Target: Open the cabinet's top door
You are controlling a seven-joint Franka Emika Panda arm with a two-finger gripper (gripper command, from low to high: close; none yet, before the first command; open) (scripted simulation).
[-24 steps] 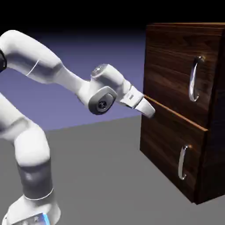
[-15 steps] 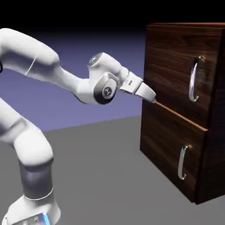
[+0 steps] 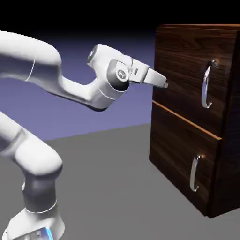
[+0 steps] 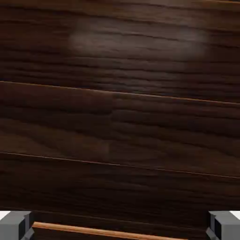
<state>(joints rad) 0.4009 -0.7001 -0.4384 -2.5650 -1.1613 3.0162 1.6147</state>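
The dark walnut cabinet stands at the exterior view's right. Its top door looks flush, and the long curved silver handle sits near the door's right edge. My gripper is close against the door's left part, well left of that handle and above the seam over the lower panel. Dark wood grain of the top door fills the hand view. The grey fingertips stand far apart at the bottom corners, so the gripper is open with nothing between them.
The lower panel carries a shorter silver handle. A light wood strip at the seam shows at the bottom of the hand view. The grey floor stretches in front of the cabinet.
The hand has risen from the seam between the panels to the top door's left part, and the wrist has levelled out. The cabinet has not moved.
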